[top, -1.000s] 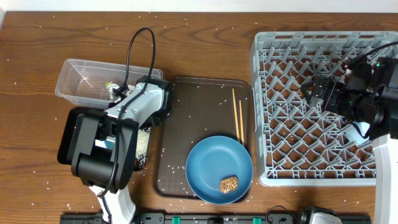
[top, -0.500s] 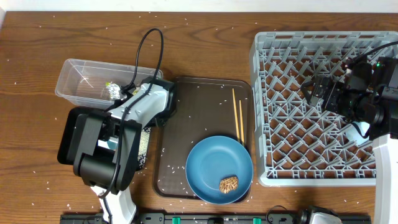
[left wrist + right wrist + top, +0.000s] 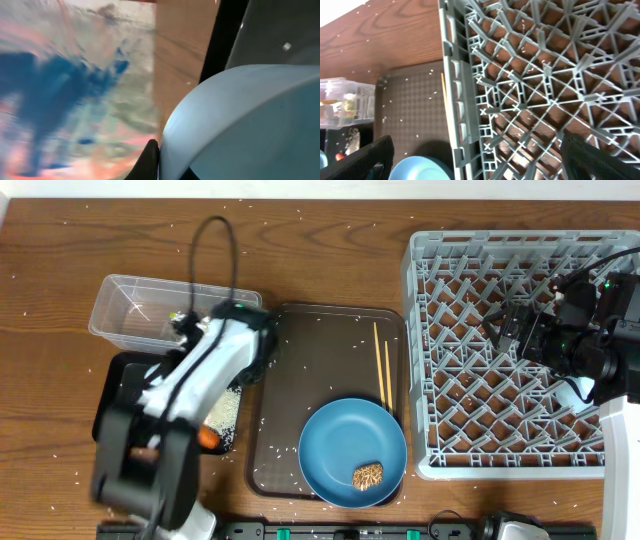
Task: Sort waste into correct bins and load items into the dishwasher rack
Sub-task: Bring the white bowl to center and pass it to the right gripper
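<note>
In the left wrist view my left gripper is shut on the wall of the light blue cup, with one black finger against its outside. Overhead, the left arm is a blur over the black tray, hiding gripper and cup. An orange carrot and white rice lie in that tray. The blue plate holds a brown food chunk, and the chopsticks lie beside it. My right gripper hangs open and empty over the grey rack.
The clear tub at the back left holds a yellow-green wrapper. Plate and chopsticks rest on the dark brown serving tray. Rice grains are scattered over the wooden table. The right wrist view looks down on the rack's left wall and the plate.
The left arm has swung fast and now shows blurred, its dark link shifted lower left, uncovering the carrot. The right arm, plate and chopsticks have not moved.
</note>
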Motion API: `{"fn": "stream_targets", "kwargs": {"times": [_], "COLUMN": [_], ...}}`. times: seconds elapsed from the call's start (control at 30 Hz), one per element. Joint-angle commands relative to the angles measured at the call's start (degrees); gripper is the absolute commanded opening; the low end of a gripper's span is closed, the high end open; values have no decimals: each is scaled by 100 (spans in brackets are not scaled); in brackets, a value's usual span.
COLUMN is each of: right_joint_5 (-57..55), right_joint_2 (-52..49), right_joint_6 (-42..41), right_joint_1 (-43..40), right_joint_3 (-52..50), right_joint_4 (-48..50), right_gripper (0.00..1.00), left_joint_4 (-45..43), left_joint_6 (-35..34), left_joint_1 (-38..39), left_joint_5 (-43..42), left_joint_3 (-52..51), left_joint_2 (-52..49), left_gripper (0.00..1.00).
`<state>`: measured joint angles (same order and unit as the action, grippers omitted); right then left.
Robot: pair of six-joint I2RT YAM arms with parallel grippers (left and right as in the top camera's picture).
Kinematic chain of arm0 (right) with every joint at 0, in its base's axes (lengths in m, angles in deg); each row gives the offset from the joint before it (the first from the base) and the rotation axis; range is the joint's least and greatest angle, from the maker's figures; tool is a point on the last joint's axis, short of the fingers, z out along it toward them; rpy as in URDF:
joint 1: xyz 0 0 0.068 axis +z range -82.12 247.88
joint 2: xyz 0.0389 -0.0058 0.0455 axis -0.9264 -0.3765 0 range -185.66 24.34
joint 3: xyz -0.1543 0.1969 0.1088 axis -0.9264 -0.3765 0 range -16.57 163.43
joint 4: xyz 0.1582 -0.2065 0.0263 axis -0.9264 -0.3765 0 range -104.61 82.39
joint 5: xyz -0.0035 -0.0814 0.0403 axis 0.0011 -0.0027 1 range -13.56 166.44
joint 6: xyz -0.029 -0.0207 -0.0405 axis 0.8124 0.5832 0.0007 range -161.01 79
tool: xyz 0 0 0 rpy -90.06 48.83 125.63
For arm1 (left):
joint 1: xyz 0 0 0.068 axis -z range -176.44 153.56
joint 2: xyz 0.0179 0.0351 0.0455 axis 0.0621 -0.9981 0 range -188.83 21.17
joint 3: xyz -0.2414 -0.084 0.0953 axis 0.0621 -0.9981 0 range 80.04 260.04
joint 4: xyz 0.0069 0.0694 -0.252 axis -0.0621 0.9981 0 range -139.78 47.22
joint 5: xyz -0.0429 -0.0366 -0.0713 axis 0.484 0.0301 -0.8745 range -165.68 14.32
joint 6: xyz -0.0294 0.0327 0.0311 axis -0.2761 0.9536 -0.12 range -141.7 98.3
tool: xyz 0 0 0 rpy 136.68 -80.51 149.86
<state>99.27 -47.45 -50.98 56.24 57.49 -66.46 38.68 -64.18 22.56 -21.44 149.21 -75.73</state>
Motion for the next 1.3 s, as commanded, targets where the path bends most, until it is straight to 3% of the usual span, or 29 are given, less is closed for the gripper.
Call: {"fn": "stream_targets", "kwargs": {"times": [0.0, 0.07, 0.17, 0.4, 0.5, 0.9, 1.13, 1.27], "right_joint_5": [393, 555, 1178, 3547, 3860, 3073, 782, -22], "right_joint_2": [-4, 2, 24, 33, 33, 33, 20, 15], "right_joint_6": [50, 87, 164, 728, 752, 817, 765, 575], "right_joint_1": [79, 81, 81, 293, 728, 2675, 3576, 3932], "right_joint_3": [-2, -2, -2, -2, -2, -2, -2, -2], "right_joint_4": [20, 74, 199, 317, 354, 1351, 1351, 1432], "right_gripper": [99, 99, 99, 92, 87, 87, 84, 70], "left_joint_4": [-400, -977, -1884, -3866, -4350, -4623, -4896, -4892], "left_joint_6": [584, 1366, 1921, 2586, 2769, 2787, 2782, 2780], "left_joint_1": [201, 487, 1012, 1902, 2083, 2223, 2223, 2223], "left_joint_5": [-649, -981, -1499, -2981, -3296, -3609, -4524, -4658], "left_joint_3": [282, 308, 308, 308, 308, 308, 308, 308], "left_joint_2": [981, 1589, 2463, 3661, 3709, 3239, 3261, 3259], "left_gripper": [6, 7, 6, 6, 6, 6, 6, 6]}}
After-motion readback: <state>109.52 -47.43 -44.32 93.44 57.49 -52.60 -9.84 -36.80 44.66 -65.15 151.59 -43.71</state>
